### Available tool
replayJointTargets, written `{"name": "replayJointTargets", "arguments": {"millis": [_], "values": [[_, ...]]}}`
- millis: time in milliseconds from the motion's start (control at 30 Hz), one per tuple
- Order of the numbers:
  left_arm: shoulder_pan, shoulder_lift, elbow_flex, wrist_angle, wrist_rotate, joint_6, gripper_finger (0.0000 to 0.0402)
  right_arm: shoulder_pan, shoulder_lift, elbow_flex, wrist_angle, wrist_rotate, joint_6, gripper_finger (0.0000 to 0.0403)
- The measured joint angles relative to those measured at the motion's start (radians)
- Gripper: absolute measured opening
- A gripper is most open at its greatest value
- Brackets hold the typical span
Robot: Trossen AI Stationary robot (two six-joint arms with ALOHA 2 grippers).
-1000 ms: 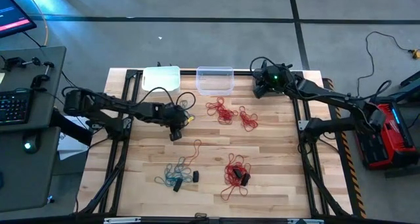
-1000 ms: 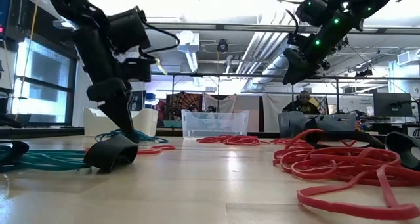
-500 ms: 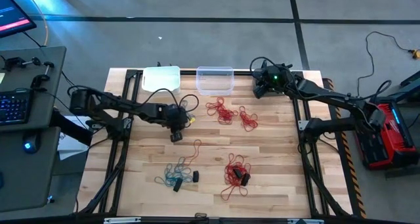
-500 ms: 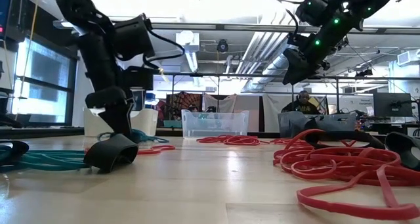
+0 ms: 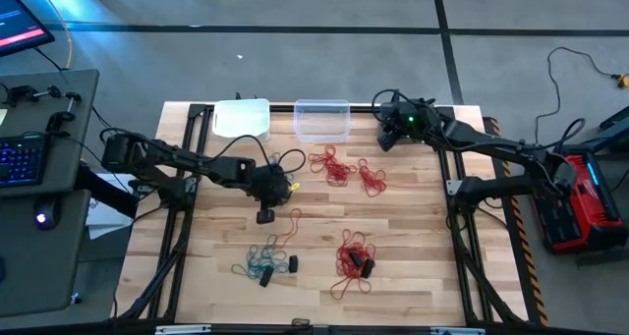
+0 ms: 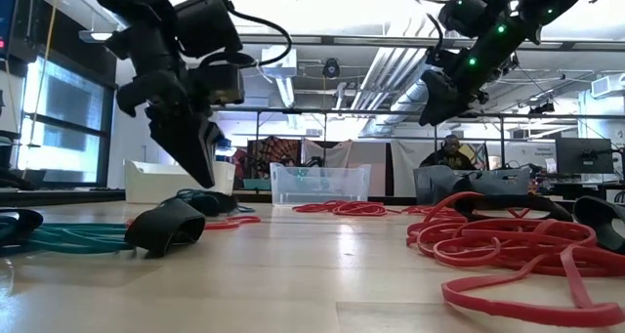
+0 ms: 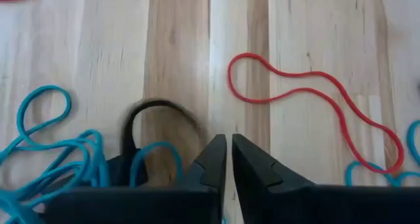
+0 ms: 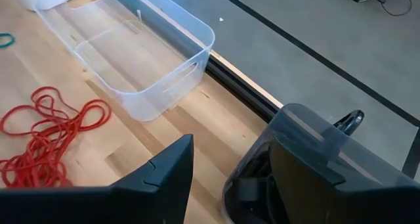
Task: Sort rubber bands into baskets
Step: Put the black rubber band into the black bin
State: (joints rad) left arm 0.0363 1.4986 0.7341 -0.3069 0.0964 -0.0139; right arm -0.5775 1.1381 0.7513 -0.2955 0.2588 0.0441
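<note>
A: While the left gripper [image 5: 264, 215] hangs mid-frame over the bare table [image 5: 413, 237], fingers pressed nearly together, does it pinch anything?

B: I cannot tell (nothing shows between them). Teal rubber bands [image 7: 49, 152] and a dark band [image 7: 154, 129] lie just beside.

A: So check the catch before carrying?

B: Yes, then to the white basket [image 5: 241, 117], upper left. The right gripper [image 5: 390, 131], about half open, waits upper right over the dark basket [image 8: 308, 168].

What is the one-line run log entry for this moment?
left gripper: shut, no band visibly held | right gripper: open, over dark basket | baskets: no bands seen inside
</note>
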Motion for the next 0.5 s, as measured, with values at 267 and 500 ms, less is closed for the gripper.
{"name": "replayJointTargets", "arguments": {"millis": [267, 500], "values": [[-0.063, 0.000, 0.000, 0.016, -0.023, -0.001, 0.0083, 0.011, 0.000, 0.000, 0.000, 0.000, 0.000, 0.0189], [-0.102, 0.046, 0.001, 0.049, -0.153, 0.094, 0.0110, 0.011, 0.000, 0.000, 0.015, 0.000, 0.000, 0.0189]]}}
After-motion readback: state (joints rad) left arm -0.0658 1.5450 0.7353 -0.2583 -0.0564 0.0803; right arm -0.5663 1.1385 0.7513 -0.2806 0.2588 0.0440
